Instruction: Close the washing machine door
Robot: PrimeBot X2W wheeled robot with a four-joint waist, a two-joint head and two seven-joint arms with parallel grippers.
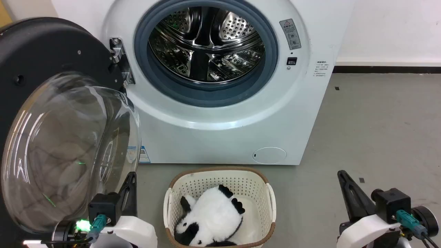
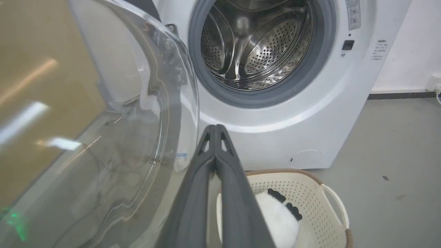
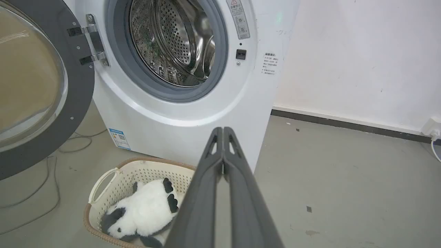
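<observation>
Shiny perforated steel drum [image 1: 206, 44], grey rubber ring [image 1: 206, 93], clear glass door [image 1: 65, 144], cream plastic basket [image 1: 220, 179], fluffy panda toy [image 1: 213, 213].

Basket [image 1: 220, 179] before washing machine [image 1: 224, 137]; washing machine door [image 1: 51, 120] at its left

We see a cream, brown-rimmed perforated laundry basket [image 1: 220, 179] on the grey floor [image 1: 379, 131] | a black-and-white panda plush [image 1: 215, 213] lies inside it | behind, a white wall [image 1: 389, 31] meets a black baseboard [image 1: 386, 69].
</observation>
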